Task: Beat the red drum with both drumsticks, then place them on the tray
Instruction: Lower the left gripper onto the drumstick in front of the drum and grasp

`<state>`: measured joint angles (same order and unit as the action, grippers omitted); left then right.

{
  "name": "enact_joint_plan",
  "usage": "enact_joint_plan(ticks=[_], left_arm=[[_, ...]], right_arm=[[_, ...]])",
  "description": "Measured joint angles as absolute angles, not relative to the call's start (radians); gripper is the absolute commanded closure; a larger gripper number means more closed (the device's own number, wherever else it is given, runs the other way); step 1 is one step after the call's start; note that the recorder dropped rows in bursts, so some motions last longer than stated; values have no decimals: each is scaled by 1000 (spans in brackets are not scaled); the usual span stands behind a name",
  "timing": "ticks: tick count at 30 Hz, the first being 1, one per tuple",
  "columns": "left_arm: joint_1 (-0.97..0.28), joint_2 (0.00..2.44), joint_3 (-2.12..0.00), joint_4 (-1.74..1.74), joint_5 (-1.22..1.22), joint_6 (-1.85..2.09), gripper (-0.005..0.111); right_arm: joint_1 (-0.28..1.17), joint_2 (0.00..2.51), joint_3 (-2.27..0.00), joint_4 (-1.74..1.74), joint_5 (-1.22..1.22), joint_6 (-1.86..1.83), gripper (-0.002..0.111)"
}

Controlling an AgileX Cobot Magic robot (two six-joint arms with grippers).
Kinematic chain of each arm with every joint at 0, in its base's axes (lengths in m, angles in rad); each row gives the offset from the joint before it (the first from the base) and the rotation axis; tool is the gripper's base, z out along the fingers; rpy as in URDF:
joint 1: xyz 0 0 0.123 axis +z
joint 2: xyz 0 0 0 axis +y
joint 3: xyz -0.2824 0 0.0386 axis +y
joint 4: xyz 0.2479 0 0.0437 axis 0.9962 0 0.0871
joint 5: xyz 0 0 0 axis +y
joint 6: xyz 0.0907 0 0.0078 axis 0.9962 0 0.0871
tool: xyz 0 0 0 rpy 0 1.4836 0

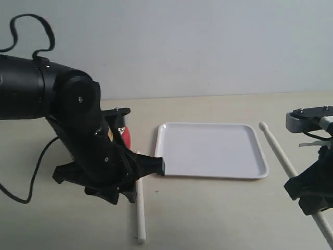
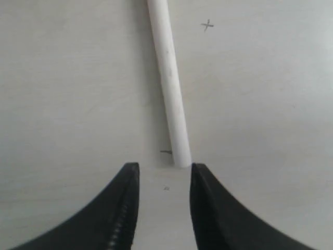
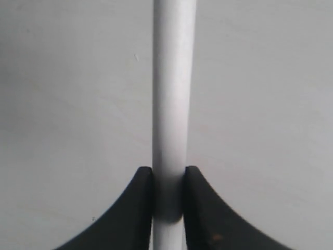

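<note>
Bright, even, diffuse light; soft faint shadows, no glare; wrist views slightly blurred up close

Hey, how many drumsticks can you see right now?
2. One drumstick lies on the table left of the tray, its end just ahead of the open left hand. The other drumstick is gripped in the right hand, right of the tray. I see no others.

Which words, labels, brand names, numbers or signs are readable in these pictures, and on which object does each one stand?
No words, brands or numbers can be read on anything.
"x": a small pencilled cross on the table, beside the left drumstick; a mark, not lettering.
</note>
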<state>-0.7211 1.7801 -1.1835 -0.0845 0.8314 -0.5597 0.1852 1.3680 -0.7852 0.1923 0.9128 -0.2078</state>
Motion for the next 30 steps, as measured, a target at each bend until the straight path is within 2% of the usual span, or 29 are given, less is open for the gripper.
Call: enact_joint_plan(ticks=[13,30], left_arm=[[-727,1984,-1361,-85,874,-646,72],[-727,2074,-1376,-85,870,-706,72]], right_arm=[[185,1368,-785,214,898,-226,108],[185,1368,-785,214,898,-233,108]])
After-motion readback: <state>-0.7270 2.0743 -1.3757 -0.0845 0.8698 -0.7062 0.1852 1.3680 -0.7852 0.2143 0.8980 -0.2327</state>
